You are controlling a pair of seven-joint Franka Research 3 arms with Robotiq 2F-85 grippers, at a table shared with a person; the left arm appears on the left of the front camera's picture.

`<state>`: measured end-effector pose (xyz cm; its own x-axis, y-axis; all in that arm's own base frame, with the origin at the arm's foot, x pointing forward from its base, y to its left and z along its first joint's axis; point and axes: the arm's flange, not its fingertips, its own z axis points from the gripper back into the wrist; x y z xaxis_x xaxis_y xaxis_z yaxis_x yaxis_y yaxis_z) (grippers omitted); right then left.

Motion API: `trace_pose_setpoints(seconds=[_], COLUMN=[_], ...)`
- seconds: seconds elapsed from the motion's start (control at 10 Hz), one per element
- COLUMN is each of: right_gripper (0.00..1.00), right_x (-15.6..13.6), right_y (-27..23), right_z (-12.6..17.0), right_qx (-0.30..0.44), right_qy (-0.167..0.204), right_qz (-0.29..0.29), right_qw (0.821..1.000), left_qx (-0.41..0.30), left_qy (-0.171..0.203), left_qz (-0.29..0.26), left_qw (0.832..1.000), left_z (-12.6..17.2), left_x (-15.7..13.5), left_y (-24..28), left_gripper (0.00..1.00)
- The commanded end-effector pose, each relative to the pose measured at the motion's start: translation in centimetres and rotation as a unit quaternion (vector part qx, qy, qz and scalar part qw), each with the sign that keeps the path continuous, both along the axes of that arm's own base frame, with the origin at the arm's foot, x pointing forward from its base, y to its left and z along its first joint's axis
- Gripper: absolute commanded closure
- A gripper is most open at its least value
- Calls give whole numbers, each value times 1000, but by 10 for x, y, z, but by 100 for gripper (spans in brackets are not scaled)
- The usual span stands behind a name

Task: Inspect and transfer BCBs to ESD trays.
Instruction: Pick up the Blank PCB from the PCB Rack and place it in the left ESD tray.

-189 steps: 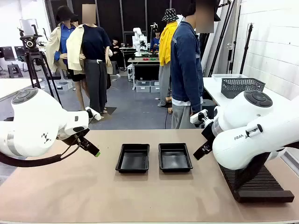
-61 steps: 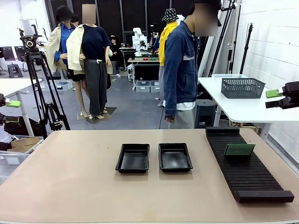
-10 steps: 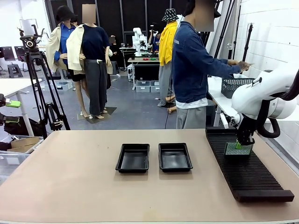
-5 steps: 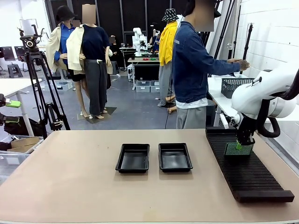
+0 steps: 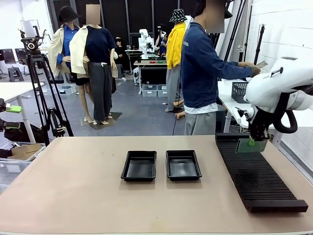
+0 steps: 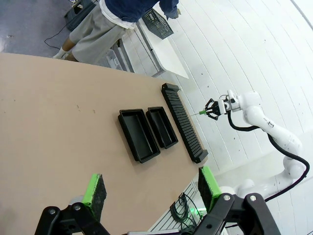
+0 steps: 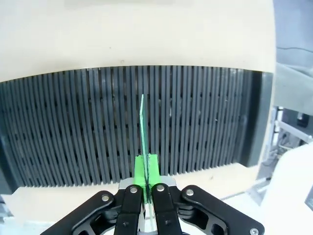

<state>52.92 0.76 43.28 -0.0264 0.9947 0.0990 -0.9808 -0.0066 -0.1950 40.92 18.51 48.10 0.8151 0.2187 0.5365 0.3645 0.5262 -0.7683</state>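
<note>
My right gripper is shut on the top edge of a green BCB and holds it upright, clear above the far end of the black ribbed rack. In the right wrist view the BCB shows edge-on between the green pads, with the rack below it. Two black ESD trays lie side by side at mid-table, with nothing in them. My left gripper hangs open high over the table, looking down on the trays and the right arm.
A person in a blue jacket stands at the far edge of the table, reaching with one hand towards a dark mesh basket on the white side table. A camera tripod stands at the far left.
My right gripper has lifted the BCB up out of the rack slot. The person's hand stays near the mesh basket.
</note>
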Motion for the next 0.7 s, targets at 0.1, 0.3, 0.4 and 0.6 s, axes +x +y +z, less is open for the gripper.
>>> trace_pose_setpoints(seconds=[0.1,0.3,0.4,0.6], right_gripper=[100,100,100,100], right_x=[-16,-29,-33,-47], right_y=[11,15,17,30], right_z=[51,86,97,109], right_qx=[-14,-5,-6,-5], right_qy=[-15,3,1,-18], right_qz=[-11,-11,-23,-86], right_qw=[1000,1000,1000,996], left_qx=[0,0,0,0], left_qy=[0,0,0,0], left_qz=[-1,-1,-1,-1], left_qw=[1000,1000,1000,1000], left_z=[0,0,0,0], left_x=[-3,-3,-3,-3], left_y=[0,0,0,0], left_gripper=[0,0,0,0])
